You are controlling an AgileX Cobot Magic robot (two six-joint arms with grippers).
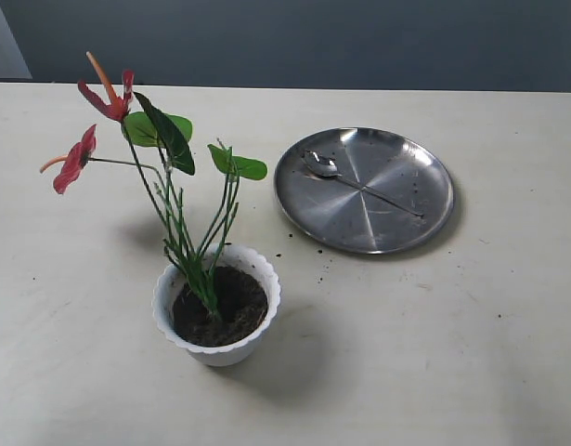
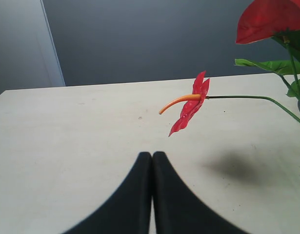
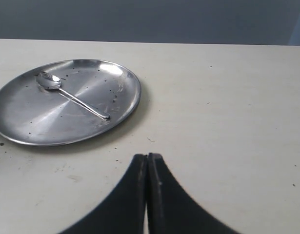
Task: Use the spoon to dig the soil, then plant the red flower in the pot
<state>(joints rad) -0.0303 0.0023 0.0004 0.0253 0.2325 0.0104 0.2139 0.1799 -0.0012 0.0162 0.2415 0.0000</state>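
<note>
Table (image 1: pixel 471 353) — pale, matte surface filling the exterior view, with a dark wall behind it.

Steel plate (image 1: pixel 424 209) — round, flat, at roughly 1 o'clock from the centre of the exterior view. Dark specks dot its face, and a few more lie on the table just off its near-left rim.

Red flower (image 1: pixel 118 104) — standing upright in the pot, its bunch of thin green stems rising from the earth and leaning toward 11 o'clock. Two red blooms with orange spikes sit at the top, one higher, one lower and further out toward 9 o'clock; green leaves spread around 12 to 2 o'clock of the stems. In the left wrist view the lower bloom hangs in the air above the table on its thin stem.

Pot (image 1: pixel 255 327) — white, scalloped rim, at about 7 o'clock of the plate and well apart from it.

Soil (image 1: pixel 237 308) — dark, crumbly, filling the pot to just below the rim and packed around the stem base.

Spoon (image 1: pixel 359 184) — lying on the plate, bowl toward 10 o'clock, handle running toward 4 o'clock.

Left gripper (image 2: pixel 151 157) — black fingers pressed together, nothing between them, above bare table.

Right gripper (image 3: pixel 147 158) — likewise closed and empty, near the plate but clear of it.
</note>
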